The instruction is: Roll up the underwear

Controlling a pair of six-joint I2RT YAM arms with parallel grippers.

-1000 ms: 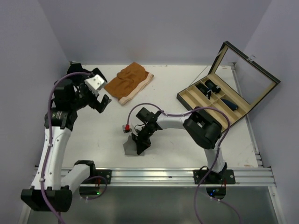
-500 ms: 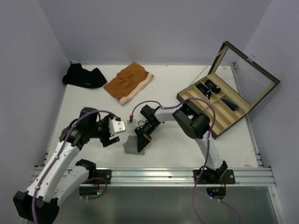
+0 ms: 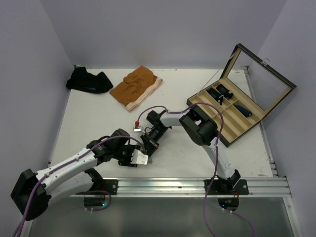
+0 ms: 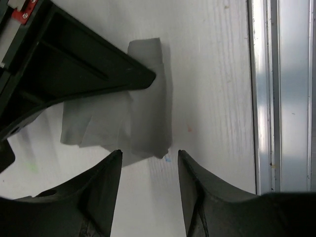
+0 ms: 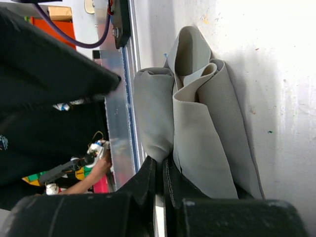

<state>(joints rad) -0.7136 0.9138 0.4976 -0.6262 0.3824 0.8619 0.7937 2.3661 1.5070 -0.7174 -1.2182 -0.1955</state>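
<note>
Pinching a fold of the grey briefs [image 5: 197, 123], the right gripper [image 5: 160, 170] has its fingers clamped together on the cloth, near the middle of the surface [image 3: 98, 118] by its near edge. Just beside it on the near side, the left gripper [image 4: 148, 159] has its fingers apart, with a corner of the layered bundle at the gap between their tips. Well apart lie orange briefs [image 3: 136, 86] at the far middle, black briefs [image 3: 89, 81] far left, and an open box [image 3: 231, 127] to the right.

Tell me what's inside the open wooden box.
Separate compartments of the wooden box hold a black bundle and a navy bundle; its near-left corner is hidden behind the right arm.
</note>
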